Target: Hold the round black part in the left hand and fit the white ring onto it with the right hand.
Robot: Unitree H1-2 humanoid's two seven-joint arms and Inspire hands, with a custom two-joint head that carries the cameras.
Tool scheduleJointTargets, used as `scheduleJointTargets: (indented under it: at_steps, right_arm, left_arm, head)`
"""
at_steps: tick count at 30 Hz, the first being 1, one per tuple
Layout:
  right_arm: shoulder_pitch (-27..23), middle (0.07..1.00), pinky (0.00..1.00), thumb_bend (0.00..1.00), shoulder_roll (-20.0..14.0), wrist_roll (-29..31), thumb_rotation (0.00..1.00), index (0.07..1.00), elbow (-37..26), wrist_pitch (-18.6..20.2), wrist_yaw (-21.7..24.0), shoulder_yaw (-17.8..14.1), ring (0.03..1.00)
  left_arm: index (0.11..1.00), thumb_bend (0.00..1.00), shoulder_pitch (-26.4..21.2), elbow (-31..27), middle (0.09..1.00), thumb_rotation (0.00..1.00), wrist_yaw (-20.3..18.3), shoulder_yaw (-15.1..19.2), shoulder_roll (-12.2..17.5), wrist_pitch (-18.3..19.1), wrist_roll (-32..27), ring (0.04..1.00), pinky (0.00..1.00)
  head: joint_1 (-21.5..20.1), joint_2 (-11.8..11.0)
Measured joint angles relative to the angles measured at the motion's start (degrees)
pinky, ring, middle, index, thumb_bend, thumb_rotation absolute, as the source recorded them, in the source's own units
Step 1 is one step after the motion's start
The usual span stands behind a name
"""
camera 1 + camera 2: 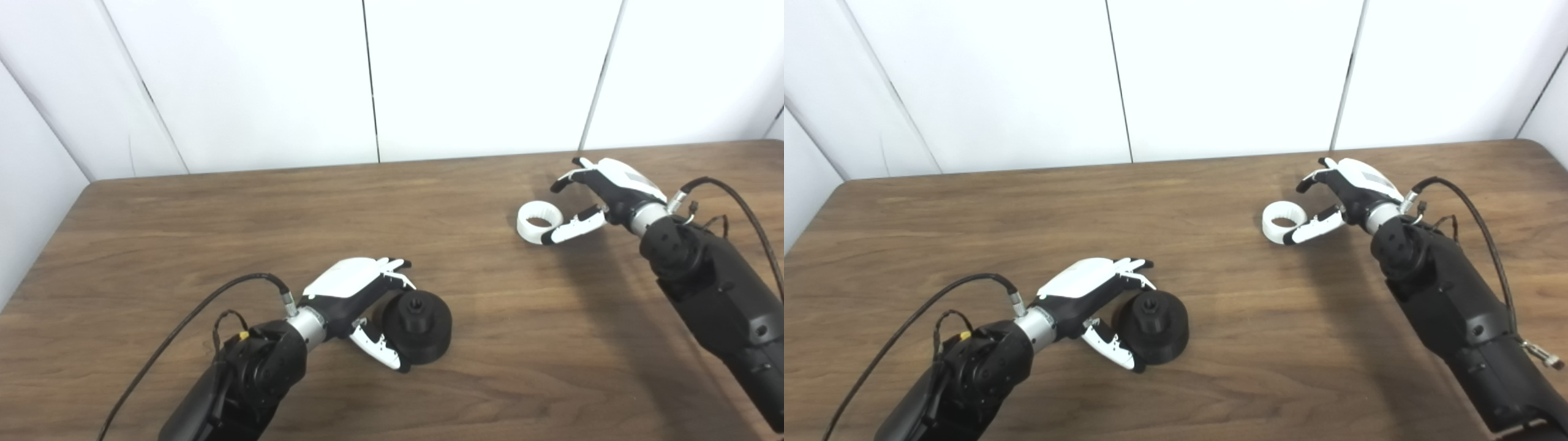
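- Left hand (358, 294) — fingers spread wide around the round black part (419, 327), thumb against its near side; not lifted off the tabletop (257, 214).
- Right hand (603, 196) — fingers apart, thumb tip touching the white ring (539, 222), which lies flat just beside it.

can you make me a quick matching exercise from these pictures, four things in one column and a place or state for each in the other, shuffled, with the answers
Things:
1. white ring
2. round black part
3. left hand
4. right hand

Places or states:
A. fingers and thumb curled around the black part's near side
B. lying flat on the table, right of centre
C. open, thumb tip at the ring's edge
D. standing on the table, near the front middle

Pairs: 1-B, 2-D, 3-A, 4-C
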Motion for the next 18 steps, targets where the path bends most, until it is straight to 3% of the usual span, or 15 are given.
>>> scheduleJointTargets:
  at_steps: [18]
  right_arm:
    - [-0.89, 0.978, 1.0, 0.97, 1.11, -2.06, 0.35, 0.739, 1.43, -1.73, 1.74, 1.97, 1.0]
  left_arm:
    - [0.702, 0.93, 0.03, 0.14, 0.988, 0.25, -0.05, 0.16, 0.0, -0.42, 0.0, 1.0, 0.99]
  head:
    - [0.09, 0.09]
